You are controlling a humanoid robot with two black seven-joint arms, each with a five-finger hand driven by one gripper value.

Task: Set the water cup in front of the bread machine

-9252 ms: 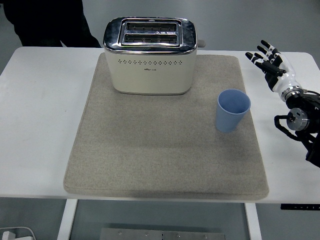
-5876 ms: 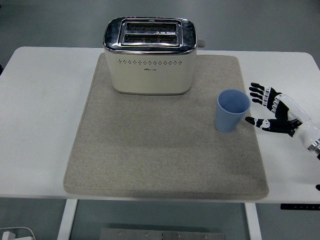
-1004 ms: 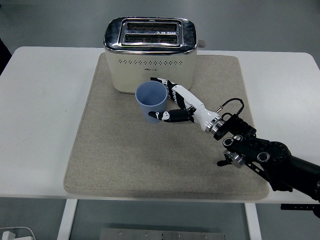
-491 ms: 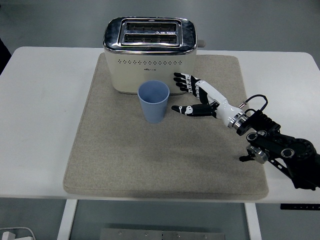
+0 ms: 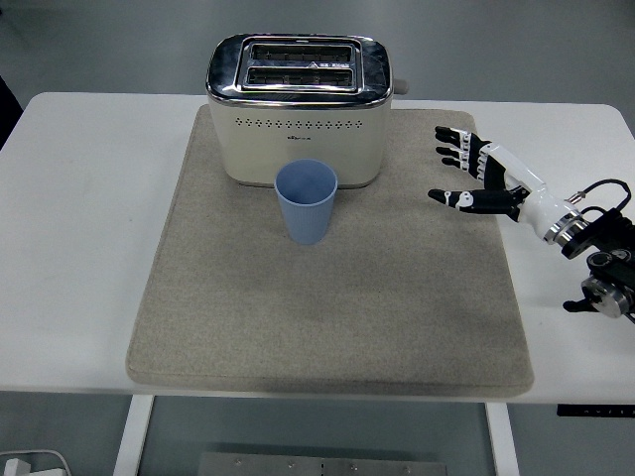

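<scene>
A blue water cup (image 5: 307, 201) stands upright on the grey mat (image 5: 327, 297), just in front of the cream and chrome bread machine (image 5: 297, 109), close to its front face. My right hand (image 5: 468, 171) is open, fingers spread, holding nothing. It hovers over the mat's right part, well to the right of the cup and apart from it. My left arm does not show.
The mat covers the middle of the white table (image 5: 79, 248). My right forearm and wrist joints (image 5: 595, 268) lie over the table's right side near its edge. A small lever sticks out of the bread machine's right end (image 5: 399, 86).
My right hand let go of the cup in front of the bread machine and has drawn back to the right, open. The cup stays where it was set.
</scene>
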